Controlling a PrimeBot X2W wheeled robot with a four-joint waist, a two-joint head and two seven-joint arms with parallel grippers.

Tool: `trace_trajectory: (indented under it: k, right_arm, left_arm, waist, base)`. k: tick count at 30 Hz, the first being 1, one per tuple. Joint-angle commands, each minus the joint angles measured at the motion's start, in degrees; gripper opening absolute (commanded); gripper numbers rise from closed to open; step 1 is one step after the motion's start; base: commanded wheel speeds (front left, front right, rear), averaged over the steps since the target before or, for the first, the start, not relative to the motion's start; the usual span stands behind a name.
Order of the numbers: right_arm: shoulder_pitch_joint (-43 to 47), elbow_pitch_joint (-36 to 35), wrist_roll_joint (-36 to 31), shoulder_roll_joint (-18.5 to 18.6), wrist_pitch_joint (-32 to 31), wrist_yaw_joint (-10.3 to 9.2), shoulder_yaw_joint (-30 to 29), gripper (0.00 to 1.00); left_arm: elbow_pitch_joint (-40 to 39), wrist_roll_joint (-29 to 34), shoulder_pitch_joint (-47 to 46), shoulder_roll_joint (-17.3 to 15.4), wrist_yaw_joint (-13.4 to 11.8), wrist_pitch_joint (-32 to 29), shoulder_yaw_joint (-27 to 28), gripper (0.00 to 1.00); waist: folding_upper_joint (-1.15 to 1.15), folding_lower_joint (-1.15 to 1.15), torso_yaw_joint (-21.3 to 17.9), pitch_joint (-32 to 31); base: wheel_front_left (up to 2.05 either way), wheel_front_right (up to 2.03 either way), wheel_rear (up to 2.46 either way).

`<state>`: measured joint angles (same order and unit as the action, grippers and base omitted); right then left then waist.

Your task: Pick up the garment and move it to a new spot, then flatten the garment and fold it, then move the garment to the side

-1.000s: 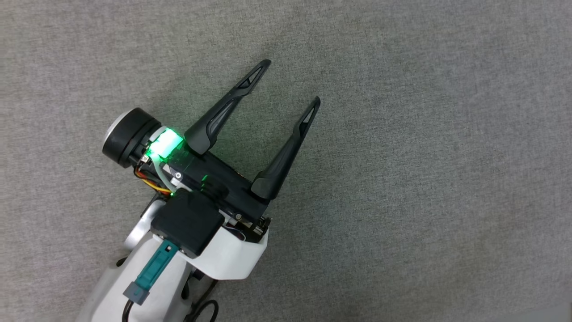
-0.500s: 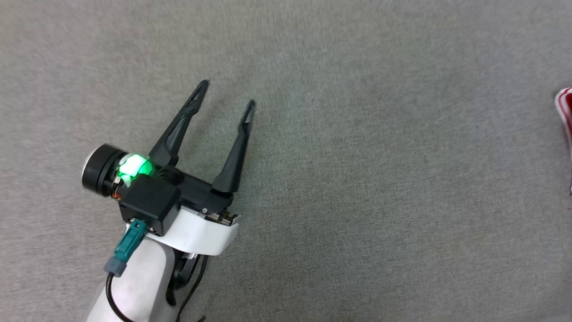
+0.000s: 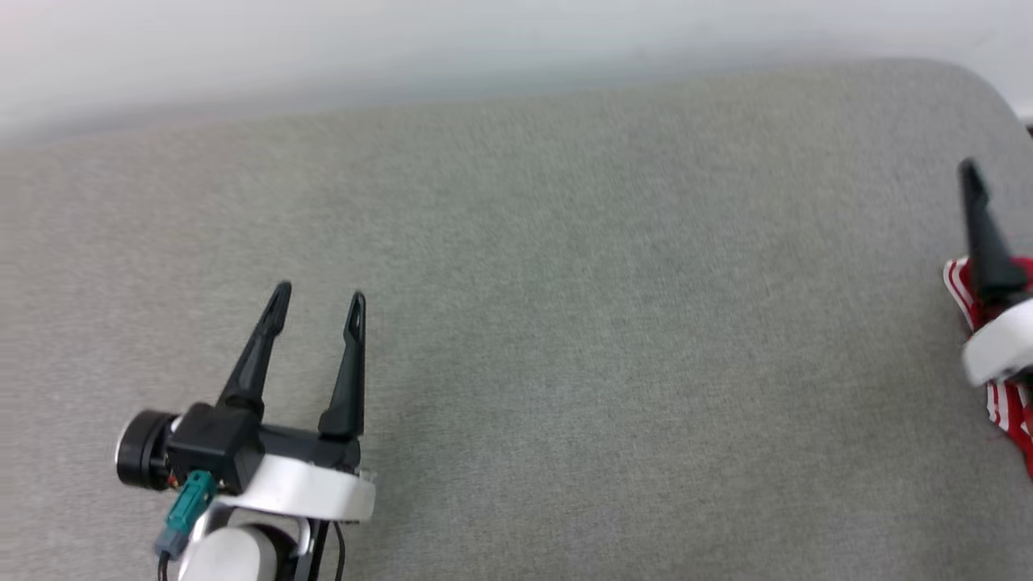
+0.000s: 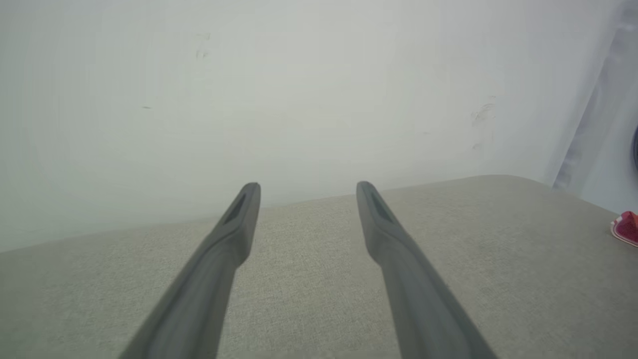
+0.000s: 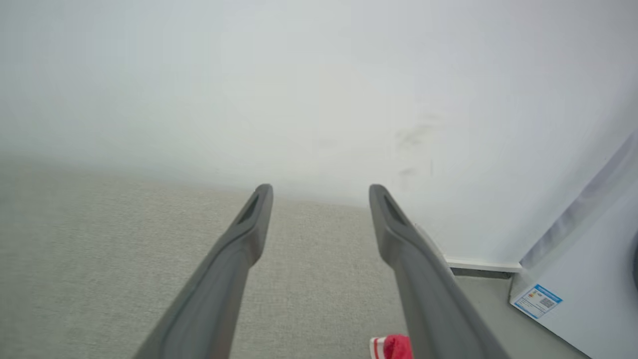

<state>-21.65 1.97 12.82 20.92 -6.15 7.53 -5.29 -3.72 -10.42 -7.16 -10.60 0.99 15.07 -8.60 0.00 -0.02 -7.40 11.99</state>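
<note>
The garment (image 3: 959,280) shows as a red bunch with red-and-white striped trim at the right edge of the head view, lying on the grey padded surface (image 3: 565,339). One dark finger (image 3: 983,238) of my right arm rises just in front of it. The right wrist view has my right gripper (image 5: 320,188) open and empty, with the garment (image 5: 394,347) low between its fingers. My left gripper (image 3: 319,295) stands open and empty at the lower left, far from the garment. A small piece of garment (image 4: 627,228) sits at the right edge of the left wrist view. The lettering is hidden.
A white wall (image 3: 403,48) runs behind the surface's far edge, which rounds off at the far right corner (image 3: 980,89). In the right wrist view a white cabinet with a blue label (image 5: 536,300) stands on the floor beyond that edge.
The head camera has tilted up and swung right, bringing in the wall, the surface's far edge, the garment and my right arm. My left gripper is still open and now points straighter up the view.
</note>
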Motion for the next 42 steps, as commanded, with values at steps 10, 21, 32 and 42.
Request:
trace_trajectory:
  k: [10,21,32,42]
  right_arm:
    - [12.7,-2.9,2.3,-9.6,9.4,-0.07,2.4,1.0]
    - [18.8,2.2,2.1,-13.8,17.4,-0.07,6.3,1.0]
    - [18.6,4.5,1.7,-14.9,19.4,-0.07,6.9,1.0]
    - [18.7,3.9,2.3,-15.3,20.1,-0.07,6.8,1.0]
  left_arm:
    - [2.7,0.5,6.3,3.2,1.4,0.1,3.2,1.0]
    - [4.0,2.1,9.0,5.3,3.6,0.1,6.5,1.0]
    - [4.8,2.4,9.6,6.8,5.3,0.1,8.4,1.0]
    - [4.7,2.8,9.3,7.2,6.1,0.1,9.2,1.0]
  waist:
    - [0.0,0.02,5.1,-7.3]
    - [0.0,0.02,6.3,-8.8]
    - [0.0,0.02,6.2,-9.1]
    - [0.0,0.02,5.7,-9.0]
  base:
    - [0.0,0.0,0.0]
    - [0.0,0.0,0.0]
    - [0.0,0.0,0.0]
    - [0.0,0.0,0.0]
